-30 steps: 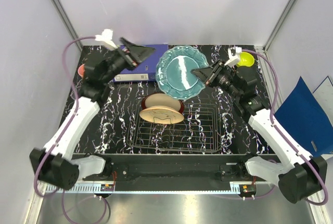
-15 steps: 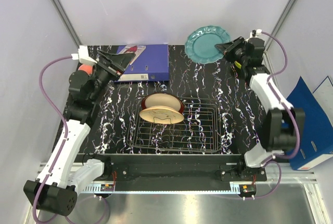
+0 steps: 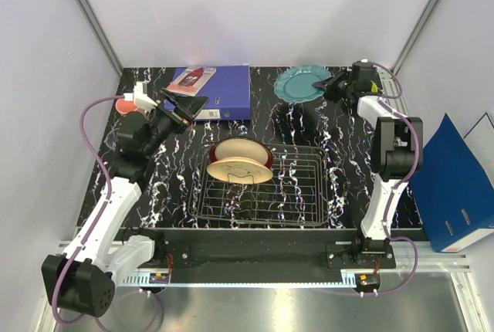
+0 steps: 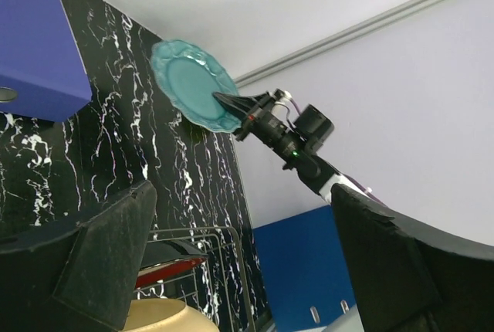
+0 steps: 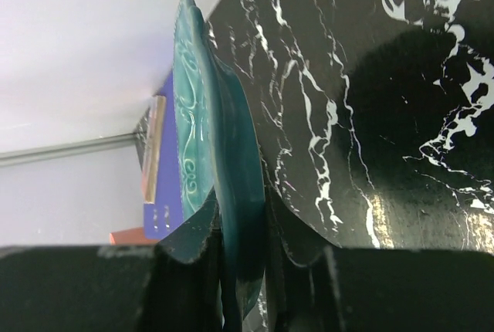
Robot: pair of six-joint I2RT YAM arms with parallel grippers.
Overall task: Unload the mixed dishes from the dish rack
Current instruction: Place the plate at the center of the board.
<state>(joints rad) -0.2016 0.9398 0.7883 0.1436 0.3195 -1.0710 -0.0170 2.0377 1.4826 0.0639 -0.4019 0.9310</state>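
Observation:
My right gripper [image 3: 327,88] is shut on the rim of the teal plate [image 3: 300,83], holding it low over the table's back right corner. In the right wrist view both fingers pinch the teal plate [image 5: 224,154] edge-on at my right gripper [image 5: 243,228]. The dish rack [image 3: 297,193] sits mid-table with the cream-yellow plate [image 3: 239,171] and the red-rimmed plate [image 3: 241,149] standing in its left end. My left gripper [image 3: 187,105] hangs open and empty at the back left, above the binder's near edge. A salmon-pink cup [image 3: 123,104] stands far left.
A blue ring binder [image 3: 224,89] lies at the back, left of the teal plate. A blue folder [image 3: 455,185] leans outside the table on the right. The left wrist view shows the rack's wire [image 4: 228,270] and the blue folder [image 4: 301,270] between the open fingers.
The right arm has swung the teal plate from over the rack's back edge out to the back right corner and lowered it. The left arm has drawn back and down to the left, still open.

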